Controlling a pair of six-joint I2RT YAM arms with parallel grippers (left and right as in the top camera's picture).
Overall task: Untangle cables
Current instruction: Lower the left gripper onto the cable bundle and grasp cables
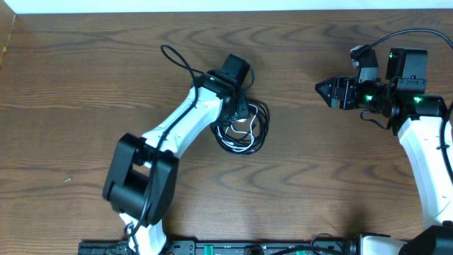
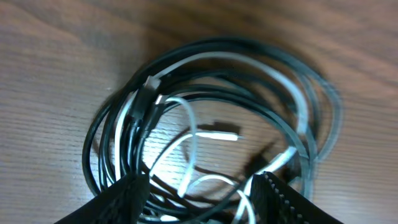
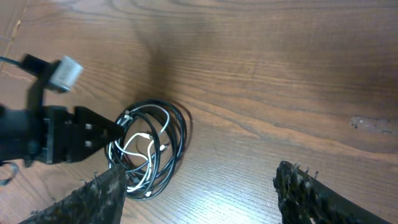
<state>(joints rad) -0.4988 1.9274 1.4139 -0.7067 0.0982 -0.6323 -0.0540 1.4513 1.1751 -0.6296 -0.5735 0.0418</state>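
The black cable (image 1: 262, 132) lies coiled in loops on the wooden table, with the white cable (image 1: 243, 129) tangled inside the coil. My left gripper (image 1: 238, 108) hangs right over the bundle. In the left wrist view its fingers (image 2: 199, 186) are open, straddling the near side of the black loops (image 2: 283, 65) and the white cord (image 2: 189, 118); a white plug end (image 2: 219, 132) lies in the middle. My right gripper (image 1: 324, 91) is open and empty, well to the right of the bundle. Its wrist view (image 3: 199, 183) shows the coil (image 3: 177, 134) beside the left gripper.
The left arm's own thicker black wire (image 1: 175, 58) loops over the table behind the arm. The table's far edge (image 1: 212, 12) runs along the top. The right arm's base stands at the bottom edge, right of centre.
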